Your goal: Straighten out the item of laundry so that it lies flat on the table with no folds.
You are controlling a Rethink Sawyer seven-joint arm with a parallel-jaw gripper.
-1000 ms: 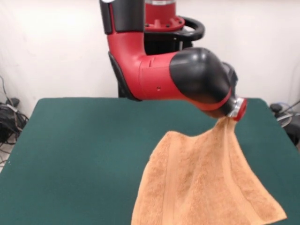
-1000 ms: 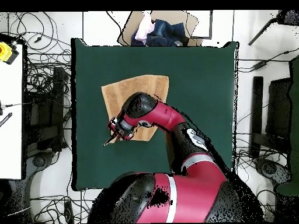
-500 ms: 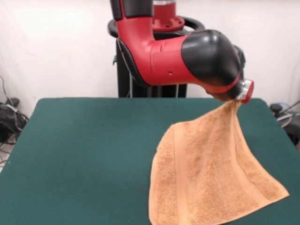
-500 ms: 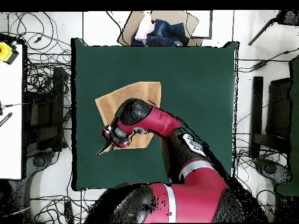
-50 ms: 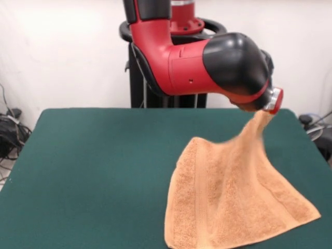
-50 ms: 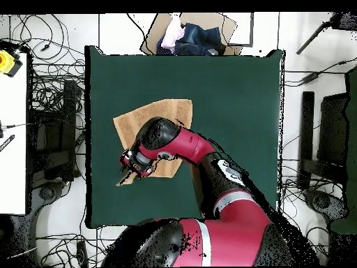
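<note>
Green table, towel corner aloft at arm.

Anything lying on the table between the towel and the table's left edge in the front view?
No. In the front view only bare green tabletop lies left of the towel, whose raised corner hangs from the gripper.

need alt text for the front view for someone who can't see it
A red and black robot arm holds one corner of an orange-tan towel lifted above a dark green table, the gripper pinching that corner. The rest of the towel drapes down and spreads on the table toward the camera.
</note>
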